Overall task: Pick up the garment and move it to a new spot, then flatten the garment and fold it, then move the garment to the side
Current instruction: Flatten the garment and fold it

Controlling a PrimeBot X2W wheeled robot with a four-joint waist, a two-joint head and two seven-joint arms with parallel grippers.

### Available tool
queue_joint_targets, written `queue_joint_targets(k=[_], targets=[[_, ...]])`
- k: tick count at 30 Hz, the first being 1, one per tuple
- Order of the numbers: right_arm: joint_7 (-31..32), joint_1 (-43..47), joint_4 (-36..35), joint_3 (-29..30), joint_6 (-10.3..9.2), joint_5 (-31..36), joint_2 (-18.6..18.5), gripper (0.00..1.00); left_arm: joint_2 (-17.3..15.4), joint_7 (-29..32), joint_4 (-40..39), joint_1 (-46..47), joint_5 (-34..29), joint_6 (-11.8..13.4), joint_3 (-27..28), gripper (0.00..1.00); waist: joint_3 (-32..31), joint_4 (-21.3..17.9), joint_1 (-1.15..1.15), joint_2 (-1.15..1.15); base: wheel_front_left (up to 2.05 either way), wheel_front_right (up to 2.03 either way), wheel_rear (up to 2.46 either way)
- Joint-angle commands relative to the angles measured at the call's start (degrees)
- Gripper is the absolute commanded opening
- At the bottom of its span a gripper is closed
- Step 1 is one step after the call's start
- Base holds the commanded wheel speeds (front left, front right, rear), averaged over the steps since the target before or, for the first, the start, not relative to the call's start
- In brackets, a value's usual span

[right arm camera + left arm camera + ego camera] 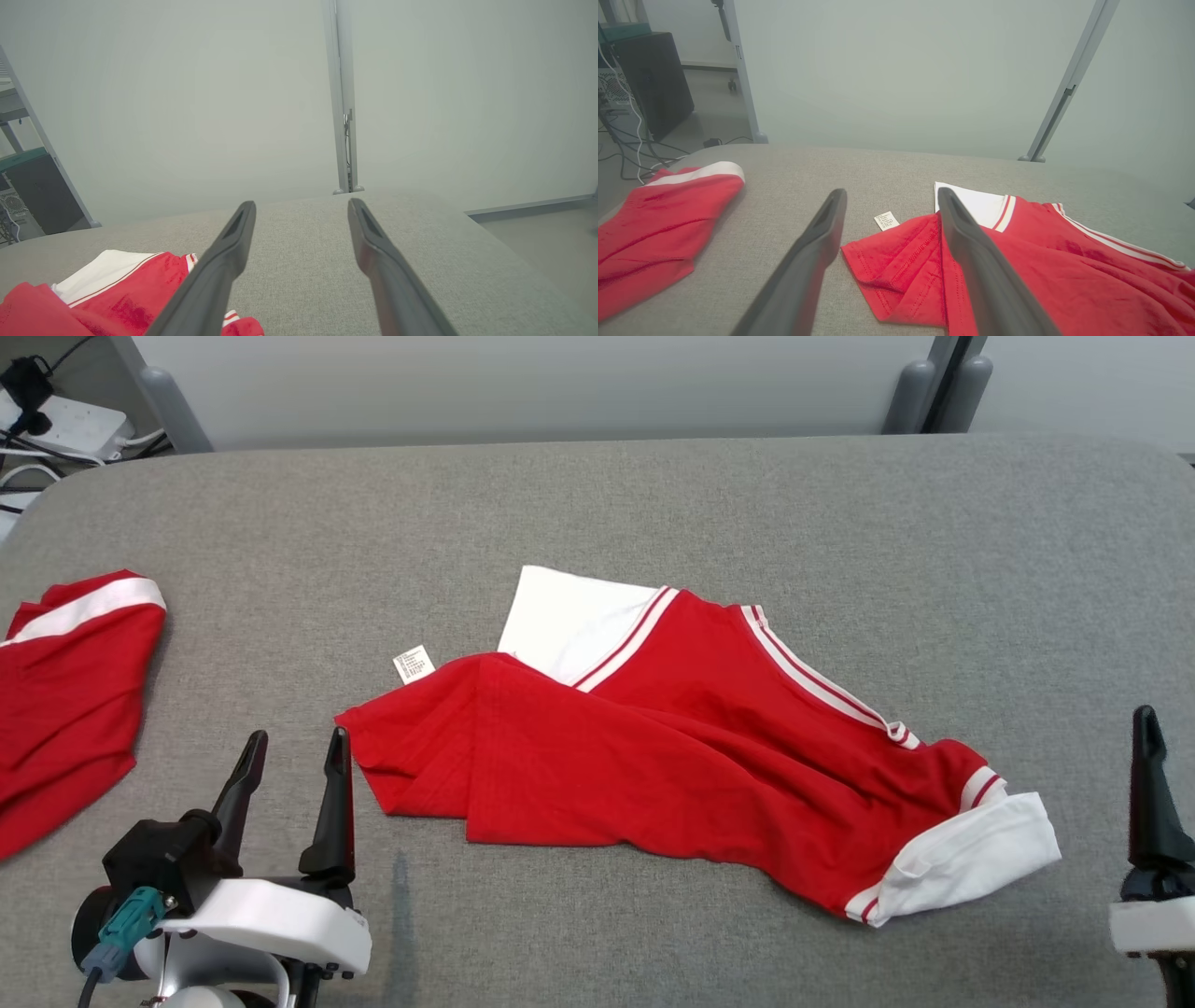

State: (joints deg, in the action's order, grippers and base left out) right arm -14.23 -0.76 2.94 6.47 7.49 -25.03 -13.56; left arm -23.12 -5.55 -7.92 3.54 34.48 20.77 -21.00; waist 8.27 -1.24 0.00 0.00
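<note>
Left gripper and right gripper gape wide and empty either side of the crumpled red garment lying mid-way across the grey table, its white label too small to read, bare room toward the far edge.

wall: pale grey | table: grey fabric top | cabinet: dark, on floor

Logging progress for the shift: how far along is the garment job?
Not done yet: the red jersey with white sleeves lies rumpled on the grey fabric table. In hand: nothing; left gripper and right gripper stand open, empty. Left: flattening, folding, moving aside.
</note>
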Motion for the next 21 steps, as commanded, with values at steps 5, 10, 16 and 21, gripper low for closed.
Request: queue_joint_targets(k=[5, 10, 16, 21], targets=[[-0.28, -3.13, -3.18, -5.06, 0.0, 8.16, 1.03, 1.0, -1.71, 0.28, -1.36, 0.91, -0.25, 0.53, 1.56, 1.0, -2.73, 1.3, 0.0, 0.0, 0.0, 0.0, 0.0], [1.21, -0.46, -2.4, -6.66, 0.0, 12.16, 3.07, 1.0, -1.59, 0.37, -1.04, -1.11, -0.36, 1.56, 1.19, 1.0, -5.34, 2.17, 0.0, 0.0, 0.0, 0.0, 0.0], [1.97, 3.45, -0.85, -7.54, 0.0, 12.88, 4.92, 1.0, -1.58, 0.26, -0.64, -3.89, 0.06, 2.28, 1.03, 1.0, -6.98, 2.27, 0.0, 0.0, 0.0, 0.0, 0.0], [2.16, 3.43, -0.73, -8.1, 0.0, 12.82, 4.87, 1.0, -1.8, 0.31, -0.8, -4.37, 0.1, 2.61, 1.09, 1.0, -7.04, 2.05, 0.0, 0.0, 0.0, 0.0, 0.0]])
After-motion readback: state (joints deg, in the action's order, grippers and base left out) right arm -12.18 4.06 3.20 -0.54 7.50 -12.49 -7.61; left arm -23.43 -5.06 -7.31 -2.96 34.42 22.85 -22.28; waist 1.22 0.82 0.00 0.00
